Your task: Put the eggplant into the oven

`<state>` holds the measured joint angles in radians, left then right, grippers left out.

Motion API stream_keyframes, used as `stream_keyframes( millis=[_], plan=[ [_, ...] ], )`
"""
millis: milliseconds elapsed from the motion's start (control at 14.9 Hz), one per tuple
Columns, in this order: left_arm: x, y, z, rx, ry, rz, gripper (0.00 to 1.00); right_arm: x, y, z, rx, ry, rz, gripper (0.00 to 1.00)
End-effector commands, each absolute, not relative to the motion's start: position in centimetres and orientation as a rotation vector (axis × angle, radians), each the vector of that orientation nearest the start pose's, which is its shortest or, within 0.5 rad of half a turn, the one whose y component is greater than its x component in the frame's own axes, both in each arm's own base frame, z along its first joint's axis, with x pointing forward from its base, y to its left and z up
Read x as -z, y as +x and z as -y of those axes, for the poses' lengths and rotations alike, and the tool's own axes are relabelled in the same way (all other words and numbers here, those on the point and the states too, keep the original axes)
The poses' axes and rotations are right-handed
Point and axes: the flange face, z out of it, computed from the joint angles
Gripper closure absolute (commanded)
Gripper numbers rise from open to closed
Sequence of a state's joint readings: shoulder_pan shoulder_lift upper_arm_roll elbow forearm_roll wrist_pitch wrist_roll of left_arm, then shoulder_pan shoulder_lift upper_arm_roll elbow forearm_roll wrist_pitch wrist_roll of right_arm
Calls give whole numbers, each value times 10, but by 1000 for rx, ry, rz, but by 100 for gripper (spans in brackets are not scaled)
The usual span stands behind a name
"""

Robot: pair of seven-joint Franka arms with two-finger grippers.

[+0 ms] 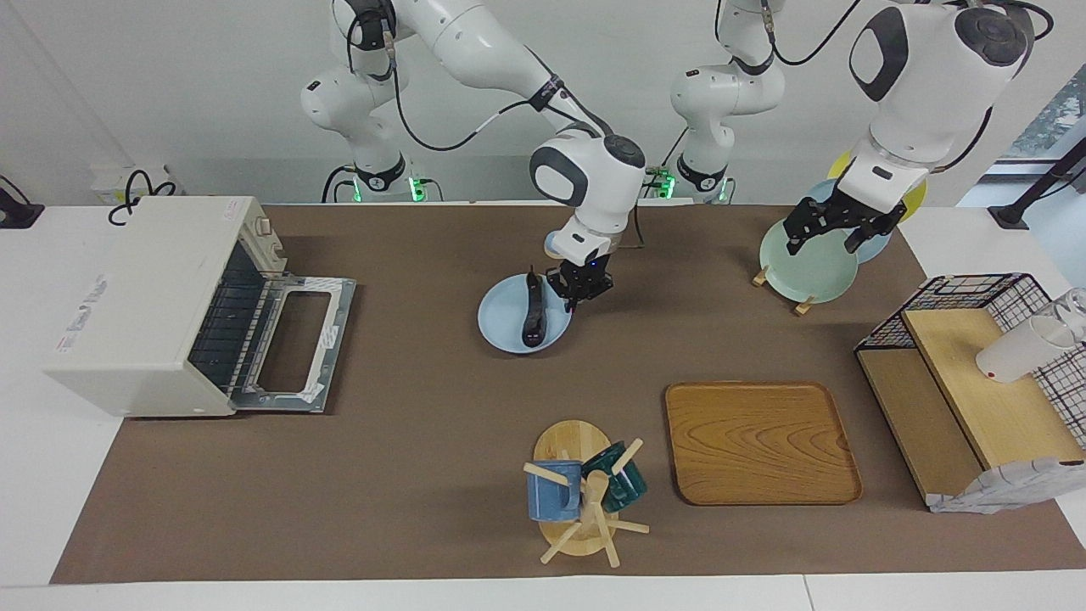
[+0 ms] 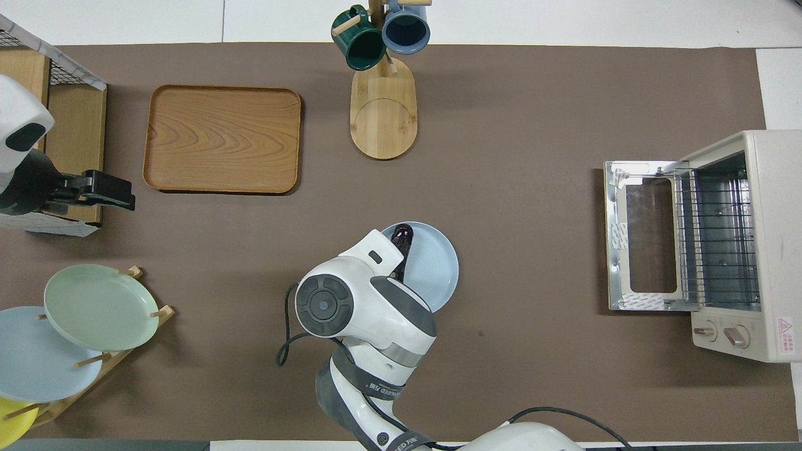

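Now the long, dark purple-black eggplant (image 1: 534,312) lies on the round pale blue plate (image 1: 502,327) in the middle of the brown table mat (image 1: 424,475). With the plate read as a clock in the facing view, the eggplant runs from about twelve down toward five. The right gripper (image 1: 577,293) hangs low over the plate's two-o'clock rim, just beside the eggplant's upper end; whether its fingers are spread or pressed together cannot be told, and no contact with the eggplant shows.

The boxy cream toaster oven (image 1: 127,305) stands at the right arm's end of the table, well apart from the plate, its glass door (image 1: 293,344) dropped flat and open, the wire rack (image 1: 222,318) showing inside.

The left gripper (image 1: 836,227) waits high over the table, clear of the pale green plate (image 1: 806,267) in the wooden dish rack (image 1: 776,280), its black fingers spread and holding nothing.
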<state>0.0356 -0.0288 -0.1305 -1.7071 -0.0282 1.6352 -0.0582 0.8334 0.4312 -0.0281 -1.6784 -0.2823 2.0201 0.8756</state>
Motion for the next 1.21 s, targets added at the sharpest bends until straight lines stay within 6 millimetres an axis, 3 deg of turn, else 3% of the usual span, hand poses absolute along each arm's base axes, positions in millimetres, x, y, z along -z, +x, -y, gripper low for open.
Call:
stream_keyframes(
  millis=[0,134,336,604,873,1142],
  plan=[
    [-584,538,47,-78,-3139,-51,0,-385,493,-412,197,-3422,180,100],
    [-583,539,46,-85,-3139,-54,0,-410,503,-364,133,-3441,246,100],
    [-584,538,46,-83,-3139,-59,0,-427,514,-259,36,-3454,194,100],
    [-584,539,52,-71,-3141,-56,0,-415,517,-171,-103,-3466,145,100],
    [-584,539,52,-69,-3141,-58,0,-426,537,-80,-164,-3439,206,100],
    [-584,538,50,-78,-3140,-54,0,-415,538,-10,-203,-3409,244,100]
  ],
)
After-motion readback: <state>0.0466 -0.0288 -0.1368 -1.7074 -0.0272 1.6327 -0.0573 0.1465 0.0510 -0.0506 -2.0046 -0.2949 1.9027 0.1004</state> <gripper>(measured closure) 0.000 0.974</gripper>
